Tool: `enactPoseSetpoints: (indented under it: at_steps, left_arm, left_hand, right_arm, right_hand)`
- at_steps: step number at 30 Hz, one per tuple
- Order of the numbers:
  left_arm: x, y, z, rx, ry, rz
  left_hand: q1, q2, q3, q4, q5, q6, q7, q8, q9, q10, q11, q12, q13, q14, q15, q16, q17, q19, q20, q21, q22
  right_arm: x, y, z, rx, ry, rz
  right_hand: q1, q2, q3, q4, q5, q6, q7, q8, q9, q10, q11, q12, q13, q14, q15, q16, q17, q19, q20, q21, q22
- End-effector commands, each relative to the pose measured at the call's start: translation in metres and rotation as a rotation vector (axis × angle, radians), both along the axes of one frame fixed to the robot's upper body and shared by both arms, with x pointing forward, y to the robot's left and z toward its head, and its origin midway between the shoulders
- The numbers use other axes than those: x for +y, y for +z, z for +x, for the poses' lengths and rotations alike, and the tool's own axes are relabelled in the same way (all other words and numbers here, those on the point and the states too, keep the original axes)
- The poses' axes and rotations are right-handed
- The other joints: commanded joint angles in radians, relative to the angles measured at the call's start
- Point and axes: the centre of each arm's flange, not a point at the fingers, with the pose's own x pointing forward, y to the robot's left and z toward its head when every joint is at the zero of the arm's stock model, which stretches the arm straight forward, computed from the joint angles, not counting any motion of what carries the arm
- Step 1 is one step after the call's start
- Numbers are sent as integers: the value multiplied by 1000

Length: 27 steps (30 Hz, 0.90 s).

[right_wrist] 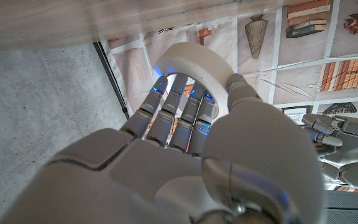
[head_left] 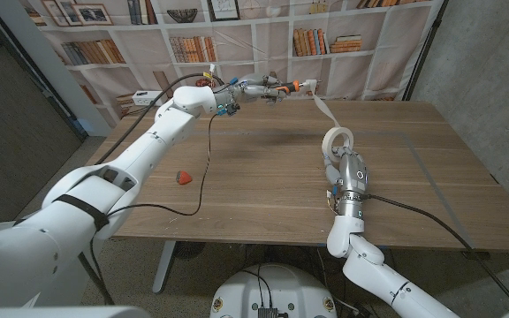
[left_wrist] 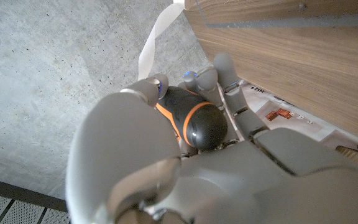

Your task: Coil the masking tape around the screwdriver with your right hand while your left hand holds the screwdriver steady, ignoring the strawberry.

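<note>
My left hand [head_left: 256, 88] is raised high over the table's far side and grips the black and orange screwdriver [head_left: 292, 86], whose handle [left_wrist: 194, 121] sits between its fingers. A strip of masking tape [head_left: 323, 108] runs from the screwdriver's tip down to the white tape roll [head_left: 338, 140]. My right hand [head_left: 346, 172] holds that roll above the table's right middle, its fingers wrapped around the roll [right_wrist: 194, 62]. A red strawberry [head_left: 183, 177] lies on the table near the left edge.
The wooden table [head_left: 263, 177] is bare in the middle. A black cable [head_left: 207, 168] hangs from the left arm across the table. A bookshelf backdrop [head_left: 237, 35] stands behind, with a white box [head_left: 140, 99] at the far left edge.
</note>
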Motion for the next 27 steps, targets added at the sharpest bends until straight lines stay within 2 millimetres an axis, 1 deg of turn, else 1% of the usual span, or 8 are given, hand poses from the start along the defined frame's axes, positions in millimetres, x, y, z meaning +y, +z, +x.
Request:
enactPoseSetpoints:
  at_steps: [1,4,5,11,18,19,23,27]
  left_arm:
    - [4,-4,-5,-15,49,5]
    - [5,-6,-6,-12,81,32]
    - [5,-6,-6,-17,95,44]
    - [2,-4,-12,-51,186,164]
    - [-6,-5,-13,-64,289,326]
    - [-8,-5,-14,-67,301,343]
    - [-9,-7,-13,-59,322,372]
    - [-11,-9,-13,-52,350,405]
  left_hand:
    - [85,130,16,14,1,132,-133,70,5,65,-120,10,7,50,-117,6,4,0,-61,4,1]
    - [86,131,15,13,0,133,-130,69,3,66,-117,7,-1,50,-117,7,4,0,-61,5,0]
    - [86,131,15,13,0,131,-124,68,1,64,-116,8,2,50,-117,7,4,1,-61,4,-1]
    - [88,133,14,11,-2,133,-123,69,0,68,-115,6,-7,52,-118,9,4,4,-67,3,-4]
    - [91,135,12,9,-4,131,-127,68,-1,63,-115,7,-7,53,-118,10,3,6,-66,5,-8]
    - [91,135,12,8,-5,130,-122,67,-2,62,-114,8,-4,52,-118,10,3,6,-65,5,-9]
    - [92,136,9,8,-7,130,-123,65,-6,62,-112,9,-5,52,-117,10,3,6,-66,6,-12]
    - [94,137,8,7,-8,130,-122,64,-8,62,-111,9,-5,52,-118,10,3,5,-66,7,-13]
  right_arm:
    - [-2,2,-2,35,-17,-39]
    - [-3,3,-4,38,-17,-51]
    - [-3,3,-4,37,-19,-54]
    - [-7,11,-10,72,-30,-93]
    - [-12,23,-18,149,-45,-159]
    - [-12,25,-18,164,-44,-176]
    - [-11,32,-21,210,-46,-234]
    - [-9,41,-23,275,-38,-293]
  right_hand:
    - [77,73,122,119,6,22,11,315,1,17,-9,5,-1,10,-157,0,10,2,-56,9,2]
    - [80,72,122,115,5,26,15,317,-1,20,-8,5,-3,10,-156,1,13,2,-54,10,1]
    - [81,72,121,114,5,27,16,317,-2,19,-7,5,-4,10,-156,1,14,2,-54,10,1]
    - [82,71,120,113,4,31,18,318,-7,21,-6,7,-5,8,-155,-4,15,1,-54,13,1]
    - [83,69,119,110,3,35,21,318,-12,20,-3,9,-5,6,-155,-9,16,-1,-53,15,0]
    - [84,68,119,109,3,36,22,318,-13,20,-4,9,-6,4,-155,-11,16,-2,-53,15,0]
    - [87,66,119,105,2,39,26,318,-16,23,-2,10,-8,3,-157,-14,16,-2,-53,16,-1]
    - [95,62,120,96,1,44,29,318,-19,22,-5,10,-11,-2,-159,-19,17,-7,-56,16,-1]
